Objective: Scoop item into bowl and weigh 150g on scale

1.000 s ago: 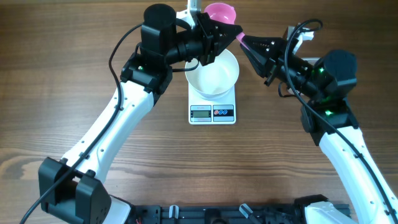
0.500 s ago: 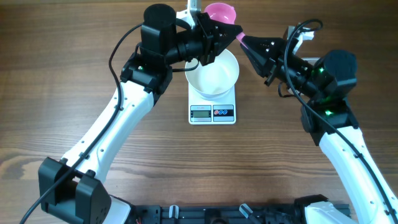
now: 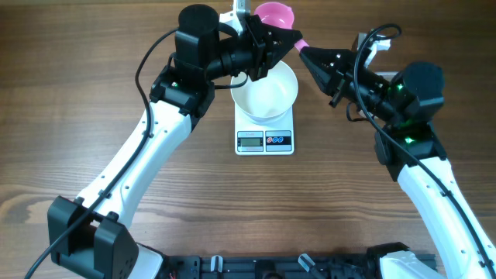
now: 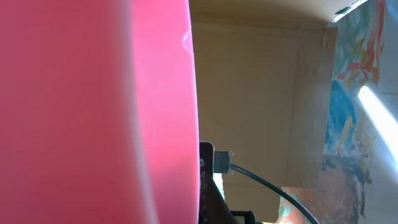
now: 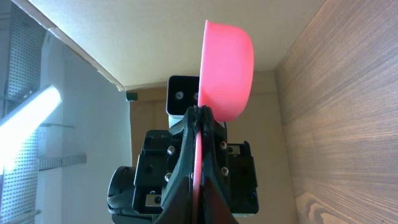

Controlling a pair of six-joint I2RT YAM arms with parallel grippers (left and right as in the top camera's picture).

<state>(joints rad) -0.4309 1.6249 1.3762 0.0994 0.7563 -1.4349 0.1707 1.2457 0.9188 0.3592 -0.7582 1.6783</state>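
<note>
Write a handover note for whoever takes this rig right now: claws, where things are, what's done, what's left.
Left claw: shut, tip at the pink scoop near its handle; unclear whether it grips.
Right claw: shut on the scoop's handle.
White bowl: sits on the scale, looks empty.
Beans: none in view.
Done: bowl is on the scale.
Left: all scooping and weighing.

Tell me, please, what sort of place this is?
Probably a robotics lab bench, not a kitchen: two black-and-white robot arms at a wood-grain table, a pink plastic scoop in the right gripper, a round white bowl on a small white square scale.
</note>
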